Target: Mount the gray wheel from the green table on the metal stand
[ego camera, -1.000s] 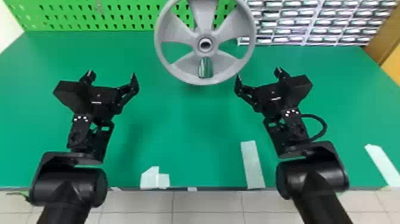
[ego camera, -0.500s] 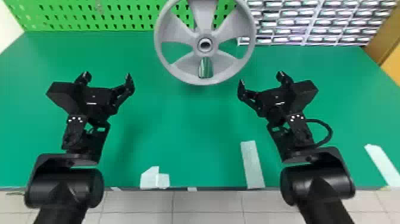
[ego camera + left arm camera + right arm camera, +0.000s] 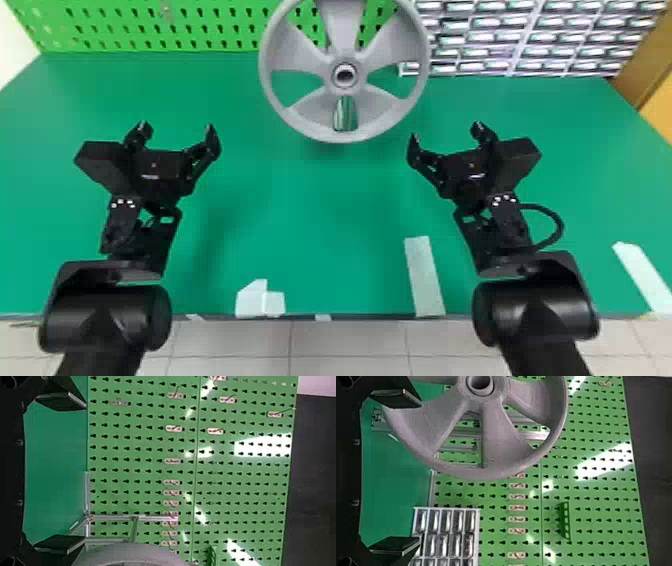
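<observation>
The gray wheel [image 3: 305,122] stands upright at the back middle of the green table [image 3: 300,200], its hub facing forward. Behind it, metal bars of the stand [image 3: 115,517] show in the left wrist view, and the wheel [image 3: 494,439] covers part of them in the right wrist view. My left gripper [image 3: 176,127] is open over the table, left of the wheel and nearer the front; its spread fingers [image 3: 61,399] hold nothing. Likewise open and holding nothing, my right gripper [image 3: 446,131] is to the wheel's right and nearer the front, fingers [image 3: 395,399] apart.
A green pegboard [image 3: 200,25] with hooks rises behind the table. Racks of small drawers [image 3: 525,40] stand at the back right. Pieces of pale tape [image 3: 424,277] lie near the table's front edge.
Both arms have shifted slightly outward, the left one to the left and the right one to the right, widening the space between them. The wheel has stayed where it was.
</observation>
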